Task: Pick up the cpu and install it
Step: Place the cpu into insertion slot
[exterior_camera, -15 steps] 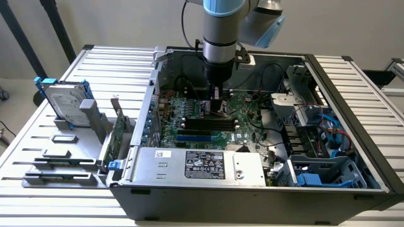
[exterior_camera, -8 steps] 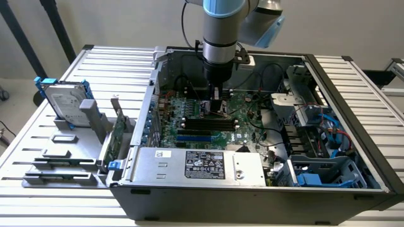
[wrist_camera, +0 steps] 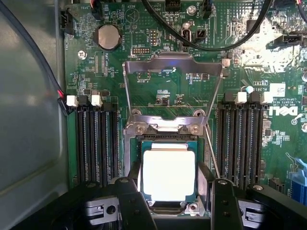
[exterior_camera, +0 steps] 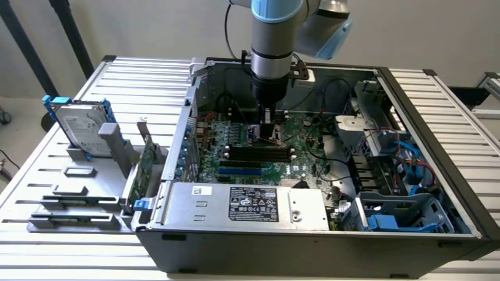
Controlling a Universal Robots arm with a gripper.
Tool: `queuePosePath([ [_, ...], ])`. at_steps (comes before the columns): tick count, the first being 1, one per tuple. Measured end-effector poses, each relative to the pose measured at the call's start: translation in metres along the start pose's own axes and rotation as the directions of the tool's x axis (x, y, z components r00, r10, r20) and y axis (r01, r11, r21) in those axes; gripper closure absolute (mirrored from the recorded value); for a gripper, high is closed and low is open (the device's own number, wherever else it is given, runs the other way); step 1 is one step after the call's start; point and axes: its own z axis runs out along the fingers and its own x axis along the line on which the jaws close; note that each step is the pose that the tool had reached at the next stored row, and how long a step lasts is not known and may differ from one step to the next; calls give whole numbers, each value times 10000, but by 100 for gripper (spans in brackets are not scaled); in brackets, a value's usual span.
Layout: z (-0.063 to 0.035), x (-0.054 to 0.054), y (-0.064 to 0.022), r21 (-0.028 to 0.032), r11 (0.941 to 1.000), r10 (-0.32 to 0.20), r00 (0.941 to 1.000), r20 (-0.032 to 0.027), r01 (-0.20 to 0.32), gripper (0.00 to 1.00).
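cpu point(wrist_camera: 169, 175) lid-up in socket point(wrist_camera: 135, 153) (edges squared to it), gripper point(wrist_camera: 174, 191) straddling

My arm point(exterior_camera: 273, 35) reaching straight down from above, wrist vertical, my gripper point(wrist_camera: 173, 183) pointing downward, two black fingers point(wrist_camera: 132, 196) standing wide apart, jaws parted with a clear gap between them, whether gripping the cpu cannot be told

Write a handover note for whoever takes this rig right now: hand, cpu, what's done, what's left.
Hand: lowered inside the case, directly over the cpu; whether it grips the chip cannot be told.
Cpu: squarely within the socket; fully seated or just above it, unclear.
Done: cpu is at the socket.
Left: seating unconfirmed; the retention plate stands raised, not closed over the chip.
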Motion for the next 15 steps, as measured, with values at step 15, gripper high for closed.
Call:
queuePosePath([
  [15, 32, 24, -5, -6, 10000, 67, 9999, 115, -67, 45],
])
